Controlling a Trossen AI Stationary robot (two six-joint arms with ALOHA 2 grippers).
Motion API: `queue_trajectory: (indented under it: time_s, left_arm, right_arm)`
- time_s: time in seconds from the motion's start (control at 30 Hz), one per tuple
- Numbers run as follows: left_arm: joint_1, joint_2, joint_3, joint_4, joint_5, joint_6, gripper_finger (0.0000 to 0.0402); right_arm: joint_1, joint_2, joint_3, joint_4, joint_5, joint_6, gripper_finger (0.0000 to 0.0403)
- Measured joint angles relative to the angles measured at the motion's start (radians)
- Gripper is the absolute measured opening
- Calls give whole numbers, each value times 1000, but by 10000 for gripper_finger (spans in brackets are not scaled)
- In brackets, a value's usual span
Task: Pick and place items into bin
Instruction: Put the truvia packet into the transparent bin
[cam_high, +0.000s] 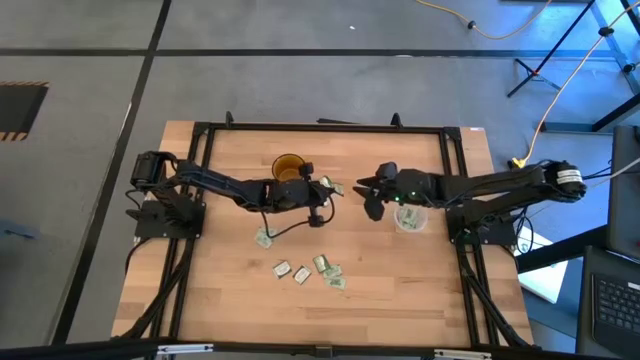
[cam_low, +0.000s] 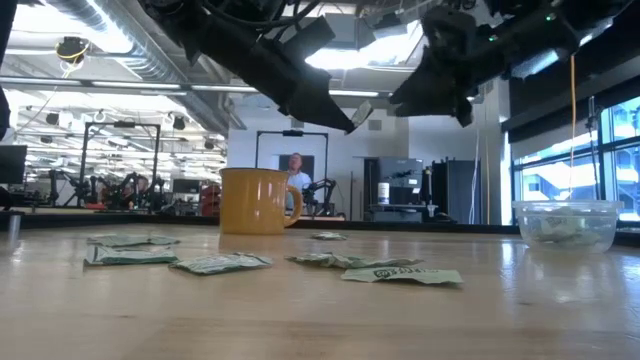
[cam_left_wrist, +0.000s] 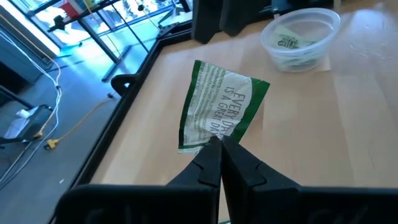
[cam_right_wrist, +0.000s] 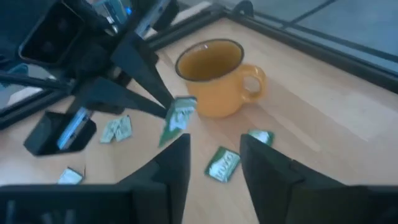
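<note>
My left gripper (cam_high: 325, 191) hovers in mid-air just right of the amber cup (cam_high: 288, 167), shut on one green and white packet (cam_left_wrist: 221, 115). That same packet shows in the right wrist view (cam_right_wrist: 179, 118) and in the low view (cam_low: 362, 112). My right gripper (cam_right_wrist: 214, 165) is open and faces it from the right, a short way off (cam_high: 372, 192), touching nothing. The bin (cam_high: 410, 218), a clear round cup, stands under the right arm with packets lying inside (cam_left_wrist: 292, 42). Several more packets (cam_high: 322, 266) lie flat on the table nearer the front edge. My left gripper pinches the packet by its near short edge (cam_left_wrist: 208, 142) between the two fingertips (cam_left_wrist: 239, 163). The fingers run roughly level, toward the table's right, along the packet's length. The packet is lifted clear of the table and sticks out beyond the fingertips toward my right gripper.
The amber cup with a handle (cam_low: 255, 200) stands on the far middle of the table. Loose packets lie near it (cam_right_wrist: 224, 163) and in a scatter at the front (cam_low: 220, 263). A black frame (cam_high: 320, 127) rims the table. People and equipment show in the room behind.
</note>
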Motion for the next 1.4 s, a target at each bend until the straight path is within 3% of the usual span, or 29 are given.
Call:
queue_trajectory:
  time_s: [0.23,0.47,0.67,1.17,1.4]
  left_arm:
    - [3,-1,0,0,-19,-2,1]
    - [4,-1,1,0,-51,-22,2]
    - [4,-1,1,0,-123,-30,2]
    - [4,-2,2,22,-75,-46,3]
    - [4,-2,2,20,-75,-38,3]
  right_arm:
    - [0,63,0,127,0,5,198]
    - [0,128,0,234,-1,-5,199]
    - [0,170,0,272,-6,-24,184]
    - [0,236,0,379,-7,-48,129]
    - [0,236,0,383,-7,-48,82]
